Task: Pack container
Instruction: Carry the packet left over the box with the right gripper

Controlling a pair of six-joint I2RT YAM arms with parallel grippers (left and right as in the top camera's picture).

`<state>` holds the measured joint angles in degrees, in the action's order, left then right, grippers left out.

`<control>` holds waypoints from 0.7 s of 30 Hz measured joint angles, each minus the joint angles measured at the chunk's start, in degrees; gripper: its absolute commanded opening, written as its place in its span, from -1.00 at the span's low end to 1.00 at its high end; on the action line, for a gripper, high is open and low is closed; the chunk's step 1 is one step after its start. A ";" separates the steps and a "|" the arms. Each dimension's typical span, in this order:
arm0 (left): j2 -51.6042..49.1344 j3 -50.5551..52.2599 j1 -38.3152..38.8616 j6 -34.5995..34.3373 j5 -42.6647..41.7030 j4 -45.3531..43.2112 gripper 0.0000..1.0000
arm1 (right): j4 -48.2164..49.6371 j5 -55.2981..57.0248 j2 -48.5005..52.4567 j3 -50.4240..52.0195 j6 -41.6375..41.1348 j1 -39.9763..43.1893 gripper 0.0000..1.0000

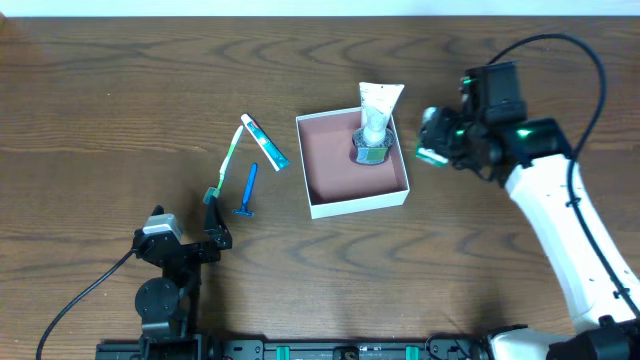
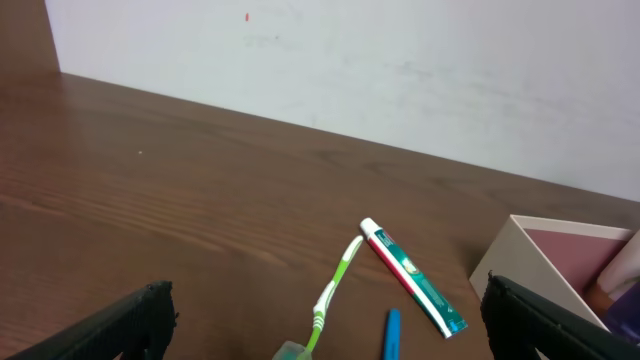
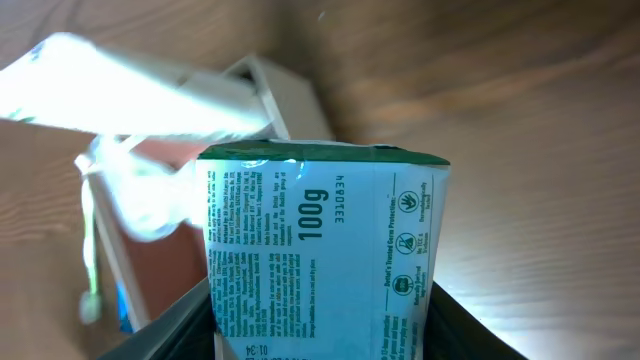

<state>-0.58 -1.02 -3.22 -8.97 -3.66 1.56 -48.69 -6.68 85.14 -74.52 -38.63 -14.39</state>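
The container (image 1: 357,205), a shallow white box with a reddish-pink inside, sits mid-table. A white tube (image 1: 379,108) stands in its far right corner, cap down. My right gripper (image 1: 433,141) is just right of the box, shut on a small green-white carton (image 3: 320,240) held off the table. The right wrist view shows the container wall (image 3: 285,100) and the tube (image 3: 130,90) behind the carton. My left gripper (image 1: 213,226) is open and empty at the front left. The box corner (image 2: 515,265) shows in the left wrist view.
Left of the box lie a green toothbrush (image 1: 225,165), a small toothpaste tube (image 1: 265,142) and a blue razor (image 1: 248,190). The left wrist view shows the toothbrush (image 2: 335,285), the toothpaste (image 2: 410,275) and the razor (image 2: 390,335) just ahead of the fingers.
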 measured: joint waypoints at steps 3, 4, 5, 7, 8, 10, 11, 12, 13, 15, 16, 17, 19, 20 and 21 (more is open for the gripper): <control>0.00 0.00 0.00 0.00 0.00 0.00 0.96 | -0.02 2.23 0.00 0.00 -5.31 -4.33 -0.38; 0.00 0.00 0.00 0.00 0.00 0.00 0.96 | -0.02 3.21 0.00 0.00 -7.19 -5.77 -0.38; 0.00 0.00 0.00 0.00 0.00 0.00 0.96 | -0.11 4.31 0.00 0.00 -9.25 -7.30 -0.38; 0.00 0.00 0.00 0.00 0.00 0.00 0.96 | -0.15 6.56 0.07 0.00 -13.51 -10.12 -0.39; 0.00 0.00 0.00 0.00 0.00 0.00 0.96 | -0.13 7.39 0.17 0.00 -15.28 -11.13 -0.39; 0.00 0.00 0.00 0.00 0.00 0.00 0.96 | -0.13 9.42 0.85 0.00 -19.80 -13.53 -0.39; 0.00 0.00 0.00 0.00 0.00 0.00 0.96 | -0.13 10.25 1.42 0.00 -21.97 -14.51 -0.39; 0.00 0.00 0.00 0.00 0.00 0.00 0.96 | -0.13 11.26 2.25 0.00 -24.30 -15.56 -0.39; 0.00 0.00 0.00 0.00 0.00 0.00 0.96 | -0.11 12.00 3.28 0.00 -26.56 -16.48 -0.40; 0.00 0.00 0.00 0.00 0.00 0.00 0.96 | 0.20 13.05 5.33 0.00 -30.01 -17.86 -0.41; 0.00 0.00 0.00 0.00 0.00 0.00 0.96 | 0.52 13.35 6.40 0.00 -31.58 -18.27 -0.42; 0.00 0.00 0.00 0.00 0.00 0.00 0.96 | 0.90 13.62 7.37 0.00 -32.81 -18.80 -0.42; 0.00 0.00 0.00 0.00 0.00 0.00 0.96 | 1.77 14.12 10.08 0.00 -35.89 -19.78 -0.46; 0.00 0.00 0.00 0.00 0.00 0.00 0.96 | 1.88 14.23 11.23 0.00 -37.27 -20.13 -0.46; 0.00 0.00 0.00 0.00 0.00 0.00 0.96 | 1.88 14.32 12.11 0.00 -38.36 -20.33 -0.48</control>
<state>-0.58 -1.02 -3.22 -8.97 -3.66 1.56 -46.81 7.64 97.25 -74.52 -76.99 -34.72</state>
